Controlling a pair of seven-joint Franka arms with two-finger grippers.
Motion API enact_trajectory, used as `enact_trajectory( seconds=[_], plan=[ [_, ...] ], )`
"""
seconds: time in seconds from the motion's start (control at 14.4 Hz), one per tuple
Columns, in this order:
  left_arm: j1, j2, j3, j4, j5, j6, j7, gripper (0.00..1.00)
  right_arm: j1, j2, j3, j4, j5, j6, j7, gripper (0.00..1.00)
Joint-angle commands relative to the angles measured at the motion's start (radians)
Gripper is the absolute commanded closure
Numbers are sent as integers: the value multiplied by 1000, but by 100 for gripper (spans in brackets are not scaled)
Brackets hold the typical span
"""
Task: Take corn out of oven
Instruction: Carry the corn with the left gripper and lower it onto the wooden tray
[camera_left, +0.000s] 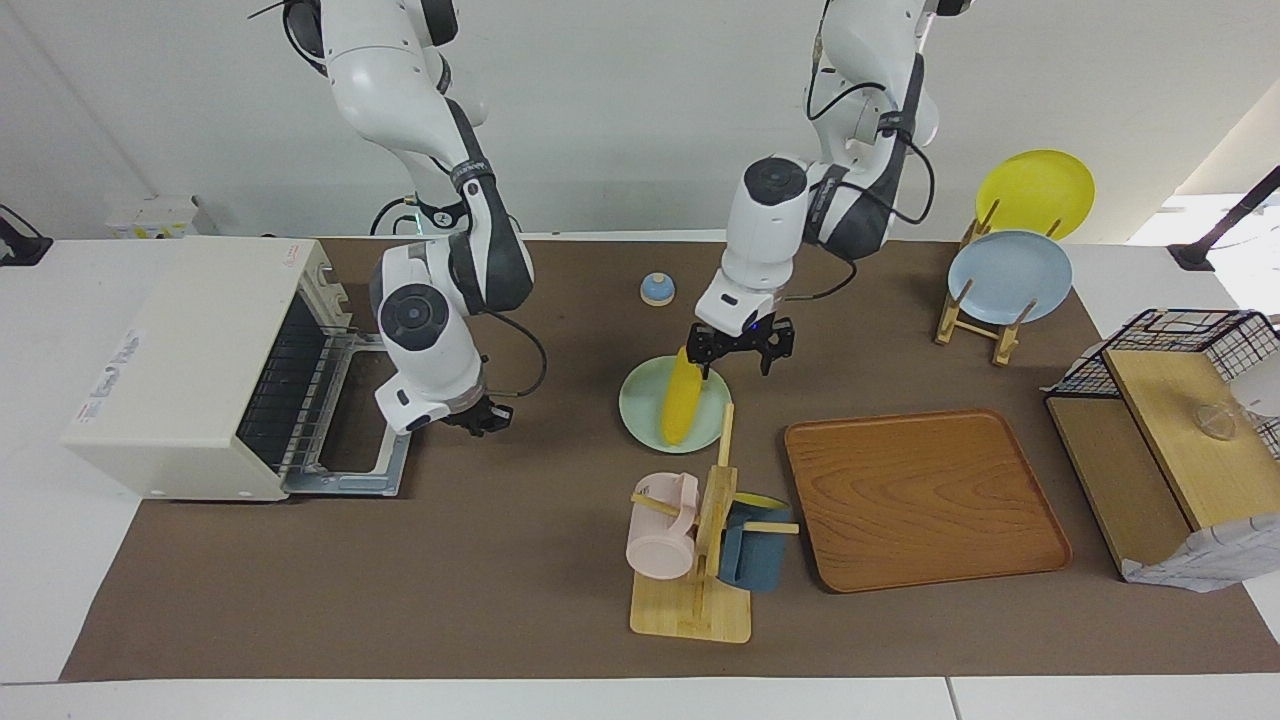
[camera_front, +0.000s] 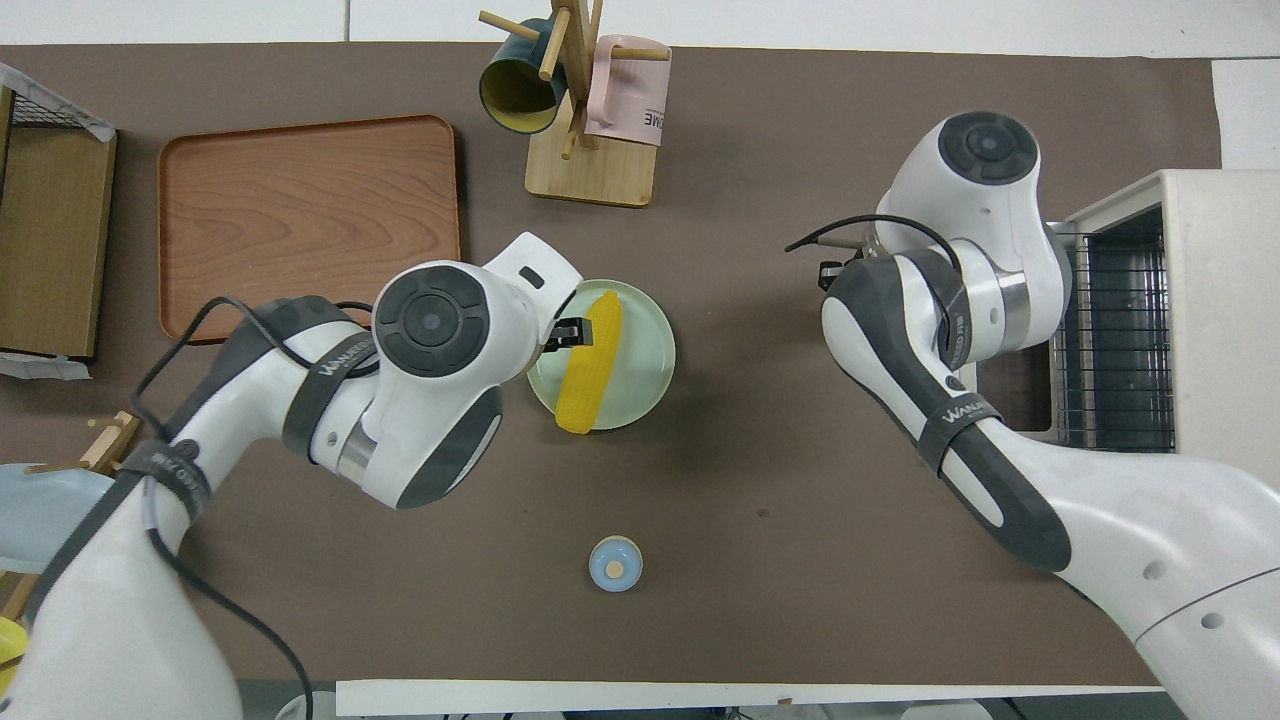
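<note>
The yellow corn (camera_left: 680, 405) lies on a pale green plate (camera_left: 640, 405) in the middle of the table; it also shows in the overhead view (camera_front: 590, 365). My left gripper (camera_left: 740, 350) is open well above the plate's edge nearest the wooden tray, beside the corn's end, with nothing between its fingers. The cream-white oven (camera_left: 190, 370) stands at the right arm's end of the table, its door (camera_left: 350, 470) folded down flat and its wire rack (camera_left: 290, 390) bare. My right gripper (camera_left: 485, 415) hangs low in front of the open door, holding nothing that I can see.
A wooden tray (camera_left: 920, 500) lies beside the plate toward the left arm's end. A wooden mug stand (camera_left: 700, 560) with a pink and a blue mug stands farther from the robots than the plate. A small blue knob (camera_left: 657, 289), a plate rack (camera_left: 985, 320) and a black wire basket (camera_left: 1180, 345) are also on the table.
</note>
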Motion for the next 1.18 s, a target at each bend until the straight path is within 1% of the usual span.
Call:
enact_trajectory(
  seconds=[0.0, 0.07, 0.14, 0.28, 0.35, 0.42, 0.49, 0.56, 0.63, 0.7, 0.77, 0.83, 0.9, 0.97, 1.04, 1.11],
  plan=[
    [-51, 90, 21, 60, -18, 35, -12, 0, -48, -68, 18, -100, -111, 22, -52, 95],
    [-74, 126, 21, 65, -20, 73, -26, 0, -54, -70, 16, -123, -154, 28, -60, 95],
    [-84, 136, 21, 65, -20, 93, -29, 0, -63, -73, 18, -135, -190, 29, -61, 95],
    [-87, 140, 19, 64, -20, 95, -28, 0, -66, -76, 16, -137, -262, 17, -63, 95],
    [-95, 140, 19, 62, -20, 95, -27, 0, -68, -76, 16, -135, -277, 14, -70, 95],
    [-98, 138, 19, 56, -21, 95, -26, 4, -69, -74, 16, -109, -305, -16, -107, 95],
    [-98, 137, 18, 56, -21, 89, -27, 24, -83, -74, 15, -55, -319, -76, -157, 95],
    [-96, 137, 18, 56, -21, 78, -27, 63, -112, -76, 18, 14, -319, -152, -237, 95],
    [-92, 137, 19, 59, -23, 71, -29, 83, -144, -87, 19, 77, -314, -226, -329, 95],
    [-82, 135, 18, 60, -23, 61, -27, 94, -178, -113, 19, 130, -304, -288, -425, 94],
    [-79, 135, 21, 62, -33, 55, -32, 100, -216, -151, 22, 168, -288, -344, -505, 94],
    [-50, 134, 33, 74, -84, 19, -32, 100, -233, -186, 21, 213, -252, -407, -541, 87],
    [17, 124, 33, 97, -105, -32, -29, 100, -255, -221, 16, 277, -183, -497, -549, 53],
    [64, 102, 33, 128, -106, -111, -17, 100, -288, -249, 16, 321, -100, -554, -546, 1],
    [120, 65, 36, 151, -104, -177, 18, 100, -324, -283, 16, 346, -24, -575, -545, 0],
    [196, 52, 36, 175, -104, -219, 94, 100, -350, -323, 15, 348, 30, -580, -545, 0]
  ],
)
